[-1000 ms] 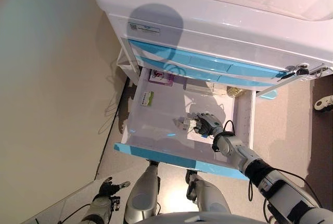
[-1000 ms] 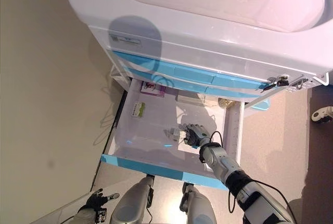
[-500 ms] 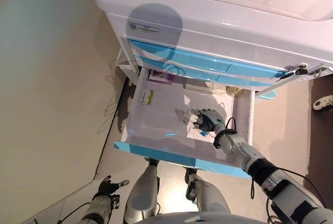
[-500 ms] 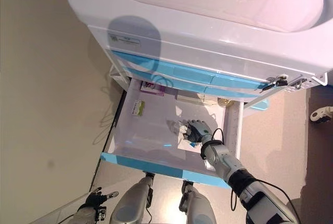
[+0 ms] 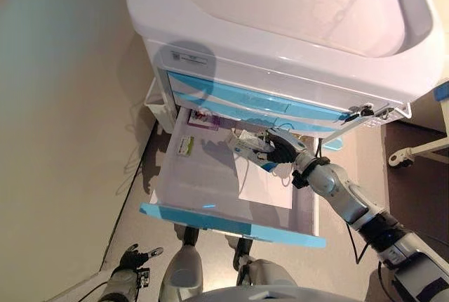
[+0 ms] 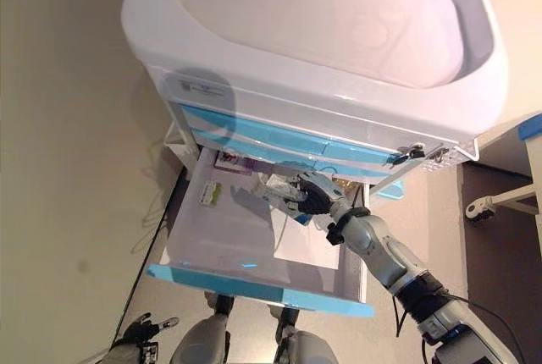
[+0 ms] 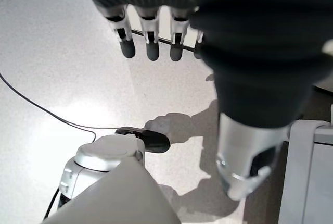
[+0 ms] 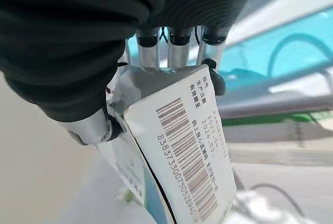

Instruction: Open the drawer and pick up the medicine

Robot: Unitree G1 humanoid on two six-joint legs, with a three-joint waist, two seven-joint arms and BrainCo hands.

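Right robot hand holds the medicine box above the open drawer.

The right robot hand (image 6: 312, 196) has its fingers and thumb curled round a white medicine box (image 8: 177, 151), which shows a barcode on one face and a blue edge; the box (image 5: 247, 145) sits in the grasp over the back part of the open drawer (image 5: 203, 182), just below the closed blue-fronted drawers (image 5: 259, 102) of the white cart (image 5: 280, 35). The drawer is pulled out, its blue front (image 5: 231, 225) nearest the robot. On its white floor lie a sheet of paper (image 5: 265, 188), a small green-and-white packet (image 5: 185, 146) near the left wall, and a pink packet (image 5: 202, 119) at the back. The left robot hand (image 7: 151, 36) hangs low over the floor (image 7: 52, 78), well apart from the cart, its fingers straight and holding nothing.
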